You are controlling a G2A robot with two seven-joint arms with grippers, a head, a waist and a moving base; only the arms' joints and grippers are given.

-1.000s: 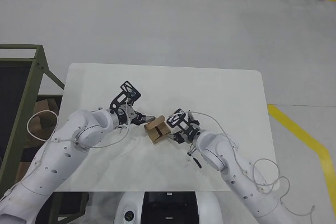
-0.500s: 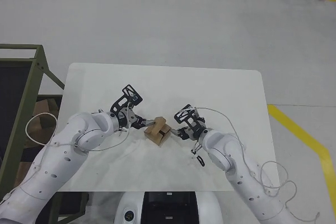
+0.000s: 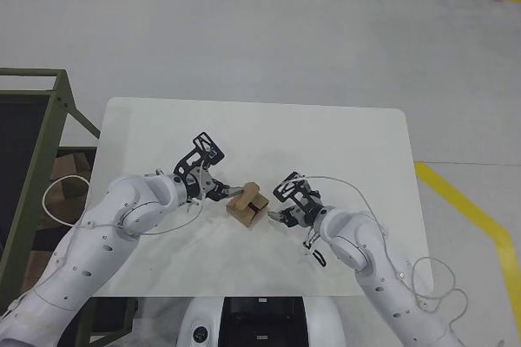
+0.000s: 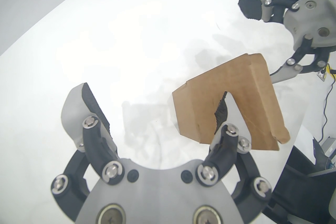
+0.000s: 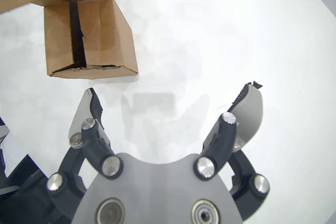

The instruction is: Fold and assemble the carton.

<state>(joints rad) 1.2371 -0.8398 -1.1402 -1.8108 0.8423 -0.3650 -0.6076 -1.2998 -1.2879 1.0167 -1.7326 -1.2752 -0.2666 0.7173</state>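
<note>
We think it is a factory hall: grey floor [image 3: 243, 43], yellow line [image 3: 460, 198] at four o'clock, green rack [image 3: 22, 80] at nine.

White table [image 3: 347, 139] — grey floor [image 3: 243, 43], yellow line [image 3: 507, 278]

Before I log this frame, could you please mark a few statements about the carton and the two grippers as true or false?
1. The carton rests on the white table. True.
2. The right gripper is shut on the carton. False: it is open and holds nothing.
3. The left gripper is open. True.
4. The carton is closed all round. False: one side is open and its inside shows.
5. Both grippers are on the same side of the carton. False: they flank it.
</note>
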